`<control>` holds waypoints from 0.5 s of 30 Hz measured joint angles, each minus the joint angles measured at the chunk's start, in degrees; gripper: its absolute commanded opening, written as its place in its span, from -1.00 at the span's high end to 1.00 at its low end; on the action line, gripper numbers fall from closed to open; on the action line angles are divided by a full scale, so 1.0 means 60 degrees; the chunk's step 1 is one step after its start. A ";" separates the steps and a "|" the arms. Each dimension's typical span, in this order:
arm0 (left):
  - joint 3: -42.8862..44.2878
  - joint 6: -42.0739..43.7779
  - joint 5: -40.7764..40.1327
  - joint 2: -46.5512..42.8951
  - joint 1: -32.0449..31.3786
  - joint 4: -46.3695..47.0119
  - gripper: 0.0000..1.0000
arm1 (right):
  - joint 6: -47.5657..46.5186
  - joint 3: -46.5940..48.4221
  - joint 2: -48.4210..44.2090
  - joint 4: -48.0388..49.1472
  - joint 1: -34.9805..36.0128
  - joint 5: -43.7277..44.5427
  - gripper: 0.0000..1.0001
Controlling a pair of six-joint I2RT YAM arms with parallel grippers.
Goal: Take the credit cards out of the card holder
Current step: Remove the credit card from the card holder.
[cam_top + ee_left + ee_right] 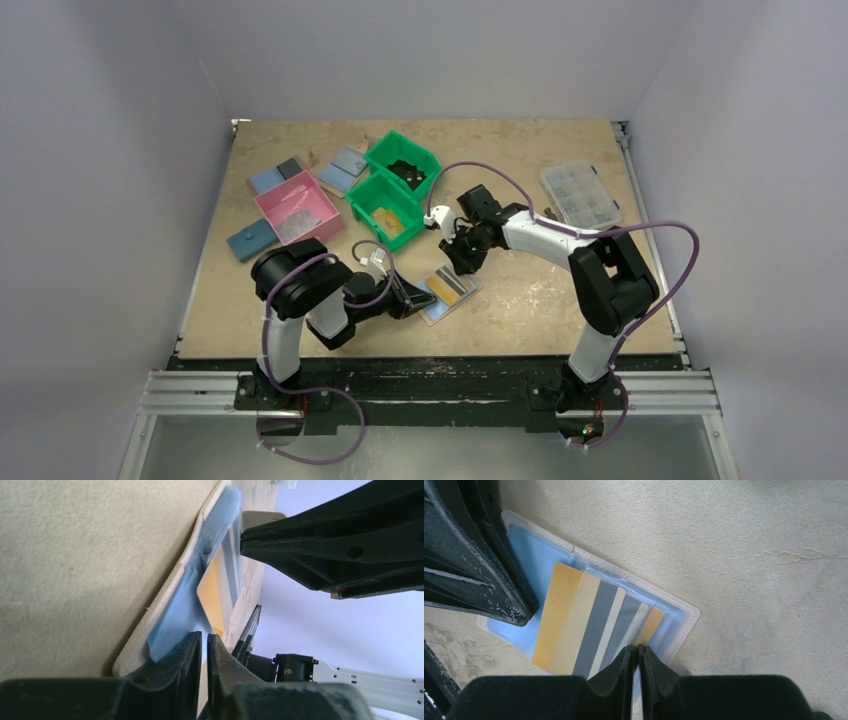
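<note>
The card holder [452, 290] lies open on the table, beige rim outside, light-blue panel [531, 555] toward the left arm, grey striped slot panel [604, 620] beside it. A yellow-orange credit card [556, 610] shows at the slot panel's edge, and another orange strip [650, 625] shows at the far slot. My left gripper [420, 298] is nearly shut, its tips pressing on the light-blue panel [172, 625]. My right gripper [636, 651] is nearly shut, with its tips at the end of the orange strip; I cannot tell if it pinches anything. It also shows in the top view [462, 262].
Two green bins [400, 160] [385, 212] and a pink bin [297, 210] stand behind the holder. Flat blue wallets [252, 240] [345, 168] lie at the back left. A clear compartment box [581, 193] sits at the back right.
</note>
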 measured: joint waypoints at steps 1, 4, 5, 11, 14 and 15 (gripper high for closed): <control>-0.0007 -0.0007 0.0018 0.0000 0.0007 0.0018 0.58 | 0.0000 0.0000 0.0000 0.0000 0.0000 0.0000 0.64; -0.0007 -0.0062 0.0058 0.0000 0.0018 0.0149 0.47 | 0.0000 0.0000 0.0000 0.0000 0.0000 0.0004 0.64; -0.0007 -0.0058 0.0066 0.0000 0.0018 0.0178 0.45 | 0.0000 0.0000 0.0000 0.0000 0.0000 0.0000 0.64; 0.0026 -0.0066 0.0095 -0.0011 0.0018 0.0215 0.41 | 0.0000 0.0004 0.0004 0.0000 0.0000 0.0000 0.64; 0.0109 -0.0066 0.0102 -0.0011 0.0018 0.0182 0.39 | 0.0000 0.0007 0.0004 0.0000 0.0000 0.0000 0.64; 0.0160 -0.0066 0.0098 -0.0011 0.0018 0.0146 0.38 | 0.0000 0.0007 0.0004 -0.0004 0.0000 0.0000 0.64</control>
